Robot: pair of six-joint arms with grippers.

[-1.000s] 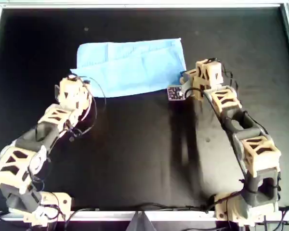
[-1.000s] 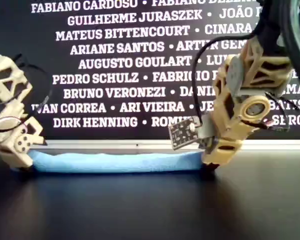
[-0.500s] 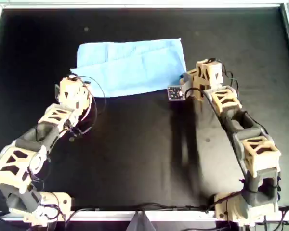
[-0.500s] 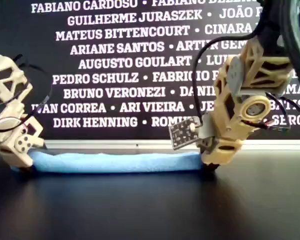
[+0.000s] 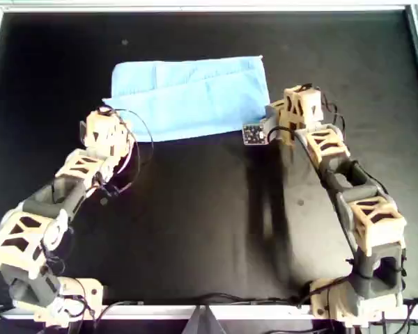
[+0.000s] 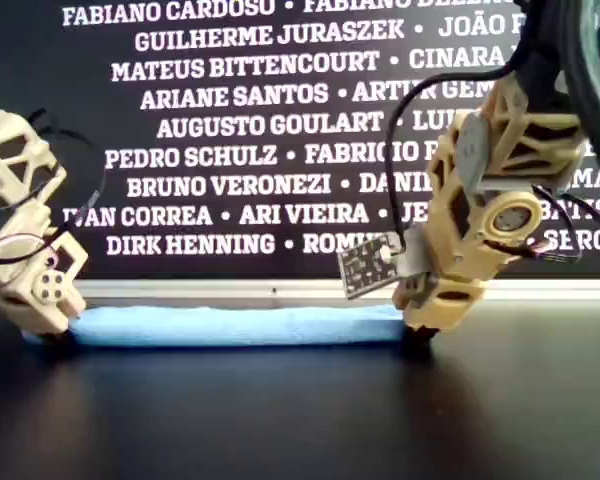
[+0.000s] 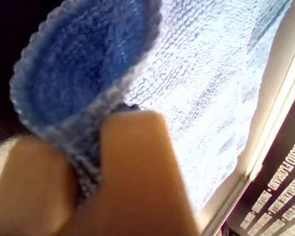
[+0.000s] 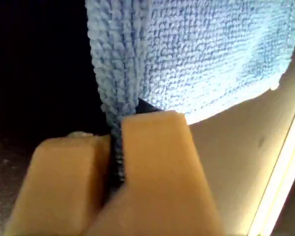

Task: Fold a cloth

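Observation:
The light blue cloth [image 5: 195, 94] lies flat on the black table toward the far side, doubled over into a wide rectangle. In the exterior view it [image 6: 230, 325] is a low blue strip between the two arms. My first gripper [image 5: 106, 115] [image 6: 52, 335] is low at the cloth's near corner on the overhead view's left. It is shut on a curled corner of the cloth [image 7: 211, 98], seen at its jaws [image 7: 86, 147]. My second gripper [image 5: 267, 115] [image 6: 415, 335] is at the cloth's edge on the overhead view's right. It is shut on the layered edge of the cloth [image 8: 211, 49], seen at its jaws [image 8: 117, 142].
A metal rail [image 5: 195, 7] frames the black table. A dark banner with white names [image 6: 230, 100] stands behind the far edge. A small square marker tag [image 5: 253, 133] [image 6: 365, 265] hangs from the second arm's wrist, close to the cloth's near corner.
My first gripper has shifted slightly toward the exterior view's right. The cloth and my second gripper have barely moved.

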